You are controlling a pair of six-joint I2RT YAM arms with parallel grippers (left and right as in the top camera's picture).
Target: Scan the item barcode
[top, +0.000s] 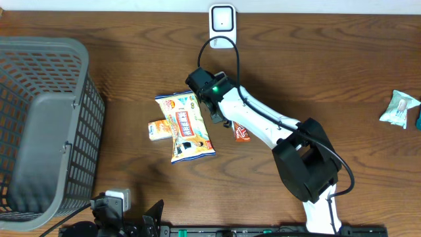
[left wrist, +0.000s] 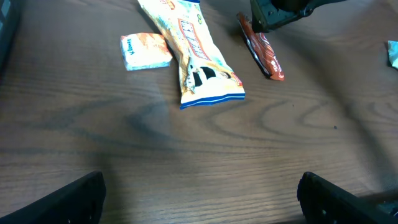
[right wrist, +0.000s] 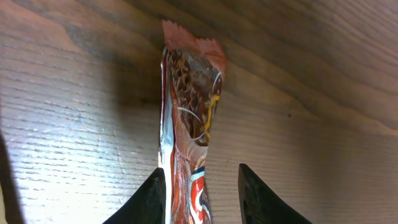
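A slim orange-red snack bar [right wrist: 189,93] lies on the wooden table, just right of the yellow bag; it also shows in the overhead view [top: 241,134] and in the left wrist view [left wrist: 264,53]. My right gripper [right wrist: 202,186] straddles its near end with the jaws narrowed. The left finger [right wrist: 152,196] is still above the wrapper, while a gap remains at the right finger [right wrist: 258,196]. My left gripper [left wrist: 202,199] hangs wide open over bare wood near the front edge. A white barcode scanner [top: 222,20] stands at the table's far edge.
A yellow snack bag [top: 185,126] and a small orange packet [top: 159,130] lie left of the bar. A grey mesh basket [top: 39,125] fills the left side. A pale teal packet [top: 399,108] lies at the far right.
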